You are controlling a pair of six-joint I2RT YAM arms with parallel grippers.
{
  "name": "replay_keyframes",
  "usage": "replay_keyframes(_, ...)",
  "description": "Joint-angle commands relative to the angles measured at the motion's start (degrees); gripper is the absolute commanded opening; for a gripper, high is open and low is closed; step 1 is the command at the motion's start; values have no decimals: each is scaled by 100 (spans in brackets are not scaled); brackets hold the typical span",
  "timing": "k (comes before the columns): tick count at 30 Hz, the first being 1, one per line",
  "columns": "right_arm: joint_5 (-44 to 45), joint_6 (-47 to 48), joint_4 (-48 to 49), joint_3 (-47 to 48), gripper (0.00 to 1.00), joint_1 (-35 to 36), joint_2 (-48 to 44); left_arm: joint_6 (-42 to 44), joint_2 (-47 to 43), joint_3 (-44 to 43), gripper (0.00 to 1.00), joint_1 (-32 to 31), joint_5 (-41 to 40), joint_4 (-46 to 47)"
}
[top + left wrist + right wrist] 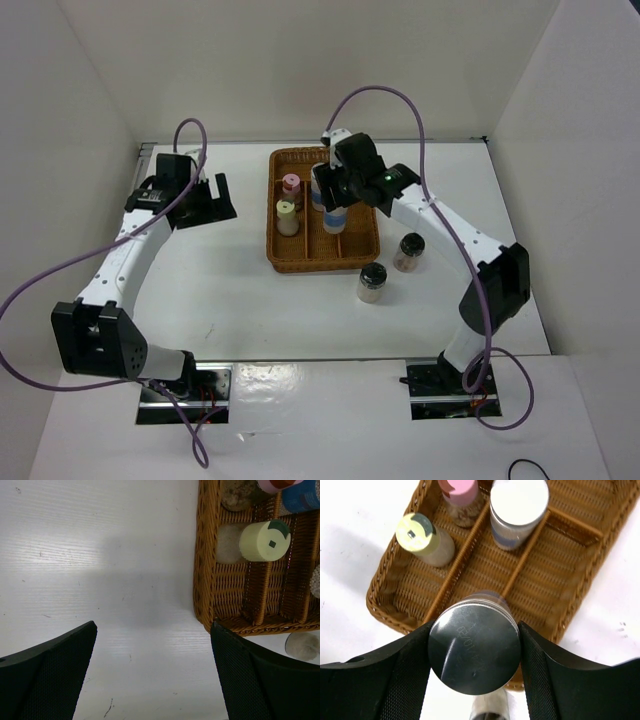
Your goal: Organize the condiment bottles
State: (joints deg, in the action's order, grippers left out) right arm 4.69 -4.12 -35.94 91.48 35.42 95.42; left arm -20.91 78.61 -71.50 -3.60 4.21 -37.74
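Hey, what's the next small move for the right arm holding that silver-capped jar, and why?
Probably lower it while shifting it a little left. The right gripper is shut on the silver-capped jar, apparently over the right edge of the middle lane of the wicker tray, where bare weave shows before the other silver-capped jar.

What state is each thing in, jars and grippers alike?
Pink-capped shaker jar: upright in brown wicker tray.
Pale-yellow-capped jar: upright in tray.
Free silver-capped jar: upright in tray.
Second silver-capped jar: upright, gripped.
Two black-capped jars: upright on white table.
Left gripper: open, empty.
Right gripper: shut on second silver-capped jar.
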Motion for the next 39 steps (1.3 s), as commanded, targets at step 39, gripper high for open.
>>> replay_keyframes(39, 94, 210, 1230, 555, 72, 0, 1638, 350, 612, -628, 100, 78, 124, 188)
